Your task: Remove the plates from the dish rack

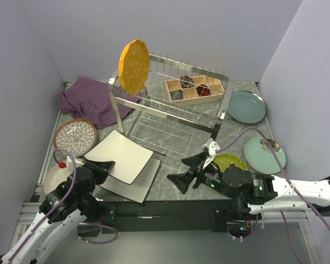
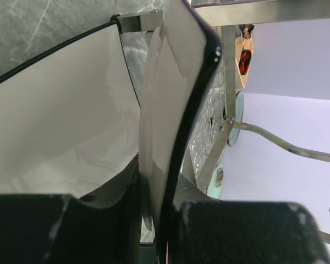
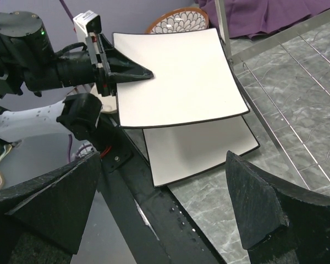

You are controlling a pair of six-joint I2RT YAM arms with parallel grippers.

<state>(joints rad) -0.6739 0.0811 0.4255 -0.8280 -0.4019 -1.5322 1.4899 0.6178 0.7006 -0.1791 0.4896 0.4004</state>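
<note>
Square plates: two large cream ones with thin dark rims, one lying at the front left of the desk (image 1: 173,165) and one held up above it; the upper square plate (image 1: 124,155) overlapped the lower square plate (image 1: 135,187), turned a little against it.
Left claw: the left claw (image 1: 102,166) was closed on the upper square plate's near left edge, one finger above and one below.
Dish rack: the silver wire dish rack (image 1: 170,118) stood on tall legs at the back.
In the rack: one round orange plate (image 1: 134,66) with pale dots stood upright on edge at its left end.
Behind the rack: a wooden box (image 1: 195,89) of compartments sat on the desk, seen through the rack's right half.
Right claw: the right claw (image 1: 186,170) hung wide open with nothing in it, in front of the rack.
Left side: a patterned plate (image 1: 75,136) with a brown rim, a cream round plate (image 1: 54,179) partly under the left arm, and a purple cloth (image 1: 88,102) behind.
Right side: a teal-grey plate (image 1: 246,106), a mint plate (image 1: 261,154) and a yellow-green plate (image 1: 231,161) half hidden by the right arm.
</note>
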